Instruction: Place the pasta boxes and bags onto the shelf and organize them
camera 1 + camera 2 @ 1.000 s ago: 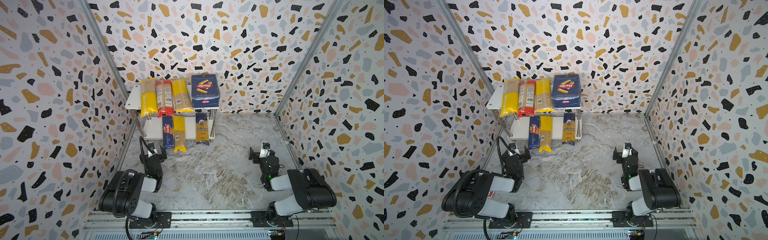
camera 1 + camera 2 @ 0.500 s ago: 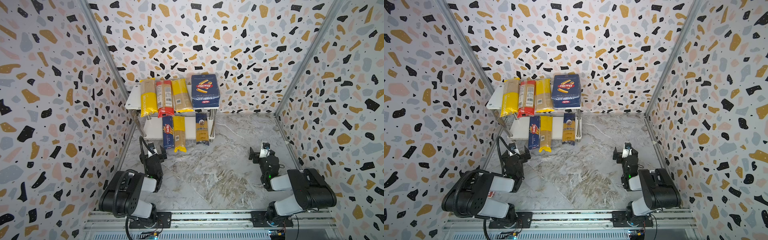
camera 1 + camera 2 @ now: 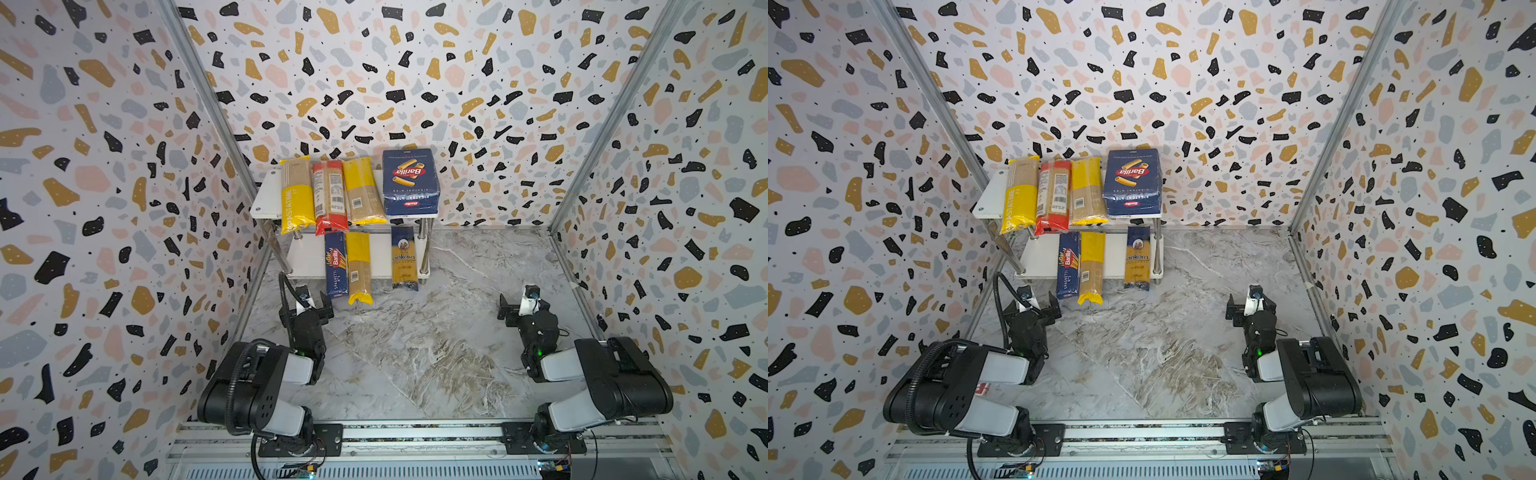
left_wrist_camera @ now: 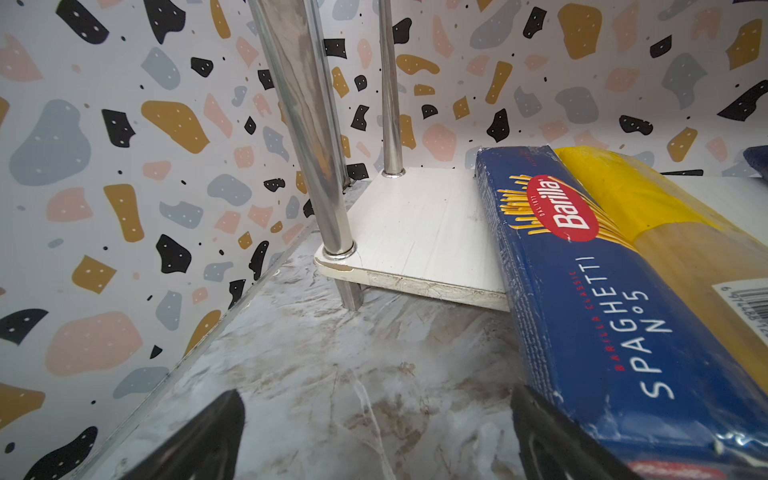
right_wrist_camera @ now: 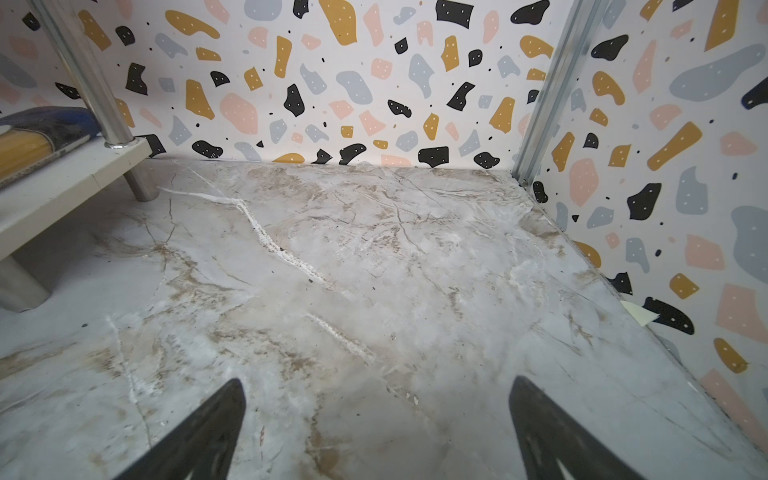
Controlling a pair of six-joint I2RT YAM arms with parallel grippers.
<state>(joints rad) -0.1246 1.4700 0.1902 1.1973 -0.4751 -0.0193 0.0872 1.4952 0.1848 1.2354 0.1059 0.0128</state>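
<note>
pasta boxes (image 3: 410, 183) dark blue, red oval logos

Bright, even, diffuse light; shadows soft and faint under the shelf (image 3: 266, 199). Mild glare on its chrome posts (image 4: 307, 124). Both top views sharp, walls bowed at edges. Wrist views wide-angle; near jaws blurred, dark.

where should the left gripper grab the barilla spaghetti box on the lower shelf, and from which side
Probably at the near end of the Barilla spaghetti box, which overhangs the front edge of the shelf. Come from the front, low over the table, with the jaws across the narrow width. The yellow-ended bag lies close along one long side, so room there looks tight. The left gripper is open right beside that end.
</note>
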